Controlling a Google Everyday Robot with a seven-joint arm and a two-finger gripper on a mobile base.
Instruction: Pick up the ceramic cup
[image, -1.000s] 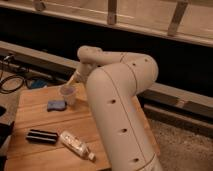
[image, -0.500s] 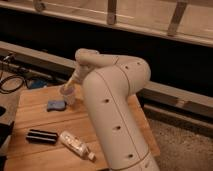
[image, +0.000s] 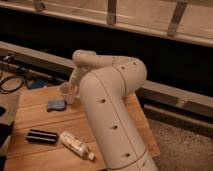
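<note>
Ceramic cup (image: 67, 92) upright near the far edge of the wooden tabletop (image: 35, 120), just behind a blue sponge (image: 56, 105). Gripper (image: 74, 88) right at the cup's right side, mostly hidden by the arm. Fingers: cannot tell whether apart or clamped. Best done by squeezing evenly across the tapered wall, then lifting straight up, clear of sponge, bottle (image: 76, 145) and black case (image: 42, 135).

Jaws (image: 73, 88) at cup (image: 67, 92), behind sponge (image: 55, 105).

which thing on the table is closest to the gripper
The ceramic cup: the gripper is right at it; the blue cloth, black case and bottle lie farther off.
</note>
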